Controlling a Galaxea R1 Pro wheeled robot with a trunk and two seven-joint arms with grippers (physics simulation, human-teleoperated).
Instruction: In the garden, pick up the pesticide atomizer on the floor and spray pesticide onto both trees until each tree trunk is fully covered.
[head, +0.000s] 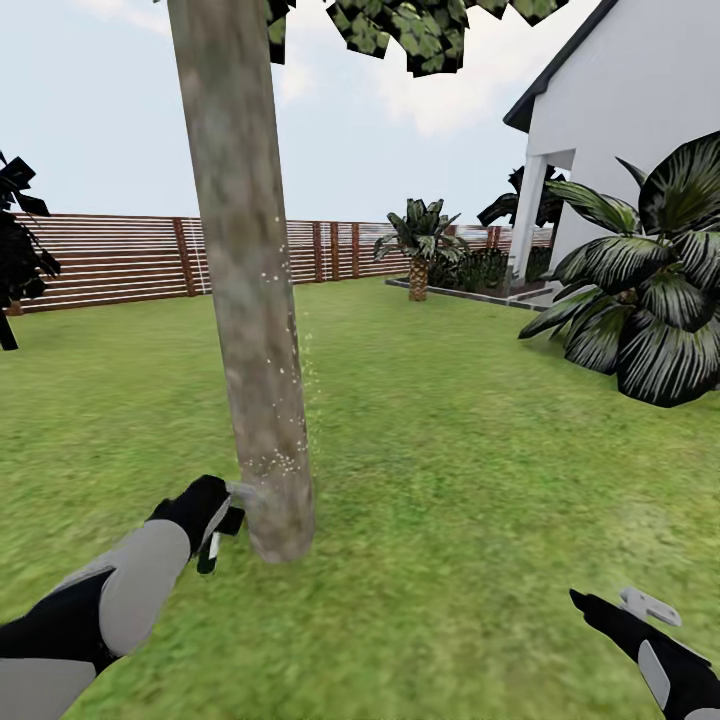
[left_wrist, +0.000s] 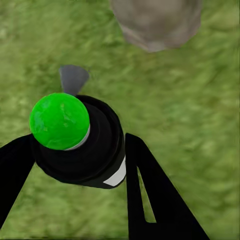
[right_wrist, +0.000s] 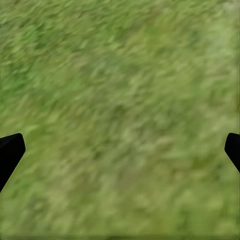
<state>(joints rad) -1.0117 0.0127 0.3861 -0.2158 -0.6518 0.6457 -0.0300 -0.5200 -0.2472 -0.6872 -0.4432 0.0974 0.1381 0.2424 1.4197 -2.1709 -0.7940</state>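
Item: left gripper (head: 222, 522). We hold it low at our 11 o'clock, just beside the foot of the trunk (head: 245, 290). In the left wrist view the gripper (left_wrist: 80, 150) has both fingers (left_wrist: 150, 195) closed on the atomizer (left_wrist: 82, 145), one on each side of the dark body.

Item: atomizer (head: 212, 545). Dark bottle with a white label patch and a green cap; its grey nozzle points toward the base of the trunk (left_wrist: 156, 22). In the head view the nozzle end sits against or just short of the bark; we cannot tell which.

Item: trunk. Thick, mottled grey-brown, leaning slightly, rising from the lawn (head: 430, 430) at 12 o'clock. Small pale specks dot its lower right side and the air just beside it. Blocky green leaves (head: 420, 30) hang above.

Item: right gripper (head: 625, 607). We carry it low at 1 to 2 o'clock, well apart from the trunk, over bare grass. In the right wrist view the gripper (right_wrist: 120, 150) has its two dark fingertips (right_wrist: 10, 150) spread wide with nothing between them.

Item: surroundings. Slatted brown fence (head: 120, 255) from 10 to 1 o'clock; white house (head: 640, 110) at 2 o'clock; broad-leaved dark plant (head: 650, 290) before it; small palm (head: 420, 245) by the fence.
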